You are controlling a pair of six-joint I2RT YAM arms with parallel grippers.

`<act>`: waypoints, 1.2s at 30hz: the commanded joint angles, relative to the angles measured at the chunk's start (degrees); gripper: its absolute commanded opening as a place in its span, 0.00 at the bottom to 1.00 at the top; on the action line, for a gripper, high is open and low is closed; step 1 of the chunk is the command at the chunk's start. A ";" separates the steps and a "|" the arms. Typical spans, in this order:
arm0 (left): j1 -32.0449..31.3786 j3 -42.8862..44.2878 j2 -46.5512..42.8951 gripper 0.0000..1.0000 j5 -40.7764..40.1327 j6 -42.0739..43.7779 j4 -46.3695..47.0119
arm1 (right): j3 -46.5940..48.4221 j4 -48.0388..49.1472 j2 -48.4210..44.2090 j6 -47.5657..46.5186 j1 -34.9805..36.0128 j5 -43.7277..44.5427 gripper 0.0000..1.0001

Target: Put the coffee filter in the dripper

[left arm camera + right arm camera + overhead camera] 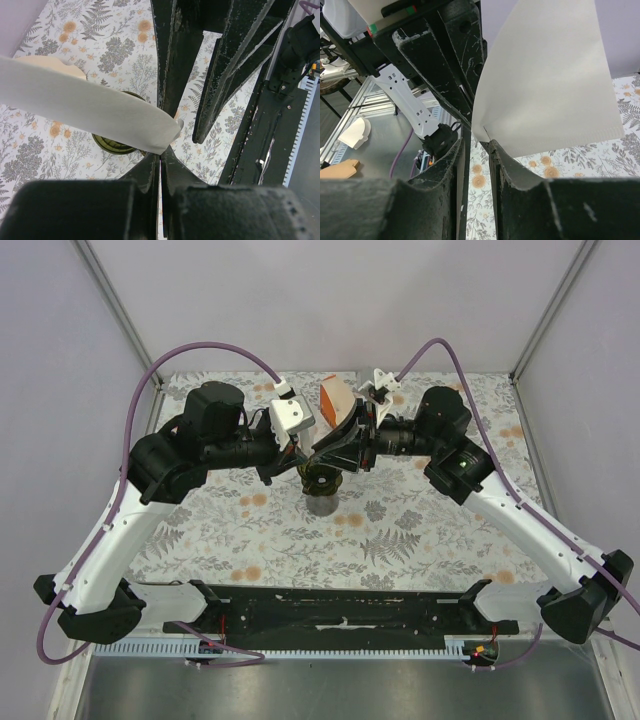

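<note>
Thin white paper coffee filter [90, 107], clamped at one corner in the left pincer [160, 154], fans out sideways just above the dark green ribbed dripper [112, 146] on the floral desk [120, 50]. The right pincer [477, 146], narrowly parted, meets the same corner.

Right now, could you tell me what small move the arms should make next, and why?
Probably close the right gripper: its fingers straddle a corner of the coffee filter, which the left gripper pinches flat above the dripper. A second grip could help spread it open.
</note>
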 commanded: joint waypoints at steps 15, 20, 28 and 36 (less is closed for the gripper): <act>-0.19 1.59 -0.01 0.02 1.98 0.98 0.10 | 3.51 1.89 0.18 -0.69 0.22 -0.40 0.07; -0.19 1.86 0.08 0.02 1.81 0.89 0.19 | 2.54 2.24 -0.53 -1.21 0.22 -1.36 0.00; -0.19 2.56 0.08 0.34 -0.12 2.03 0.01 | 0.44 1.98 -1.58 -0.07 0.13 0.21 0.00; -0.10 1.86 -0.63 0.59 -3.72 4.06 -0.95 | -2.73 2.24 -1.85 1.86 -1.01 2.77 0.00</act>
